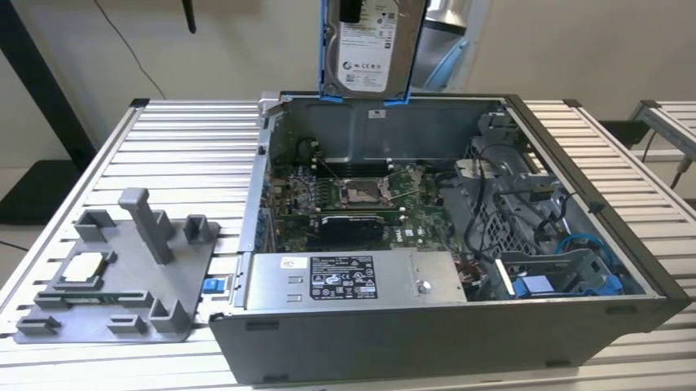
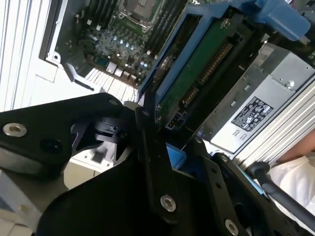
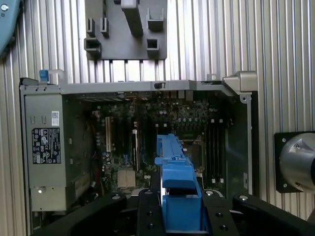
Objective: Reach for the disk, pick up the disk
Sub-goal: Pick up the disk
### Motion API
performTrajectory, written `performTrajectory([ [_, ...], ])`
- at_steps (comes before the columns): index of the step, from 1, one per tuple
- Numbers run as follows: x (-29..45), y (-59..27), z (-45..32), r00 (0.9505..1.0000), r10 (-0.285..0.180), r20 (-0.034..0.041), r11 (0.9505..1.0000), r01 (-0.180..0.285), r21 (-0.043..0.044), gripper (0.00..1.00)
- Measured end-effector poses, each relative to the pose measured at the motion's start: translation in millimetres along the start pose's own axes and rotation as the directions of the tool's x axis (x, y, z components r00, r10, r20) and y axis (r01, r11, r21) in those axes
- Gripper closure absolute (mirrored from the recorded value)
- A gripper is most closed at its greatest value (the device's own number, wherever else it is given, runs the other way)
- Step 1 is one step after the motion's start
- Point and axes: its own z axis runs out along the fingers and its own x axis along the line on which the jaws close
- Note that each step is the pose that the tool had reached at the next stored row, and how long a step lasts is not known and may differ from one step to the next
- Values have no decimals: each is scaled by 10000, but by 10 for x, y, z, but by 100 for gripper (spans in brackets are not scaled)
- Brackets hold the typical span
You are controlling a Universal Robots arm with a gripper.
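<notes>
The disk (image 1: 367, 50) hangs in the air above the far wall of the open computer case (image 1: 435, 326), label facing the exterior view. In both wrist views the gripper (image 3: 179, 216) is clamped on the disk's blue bracket (image 3: 178, 187), high over the motherboard (image 1: 359, 199)

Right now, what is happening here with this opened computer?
The robot arm's claw is shut on the disk, a hard drive in a blue bracket. It holds the disk up in the air, above the back edge of the open computer case. A gray fixture tray lies beside the case on the slatted table.
</notes>
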Motion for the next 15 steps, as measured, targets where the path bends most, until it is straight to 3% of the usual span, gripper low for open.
performTrajectory([
  [15,-41,-656,-26,10000,-1,1,10000,1,0,100],
])
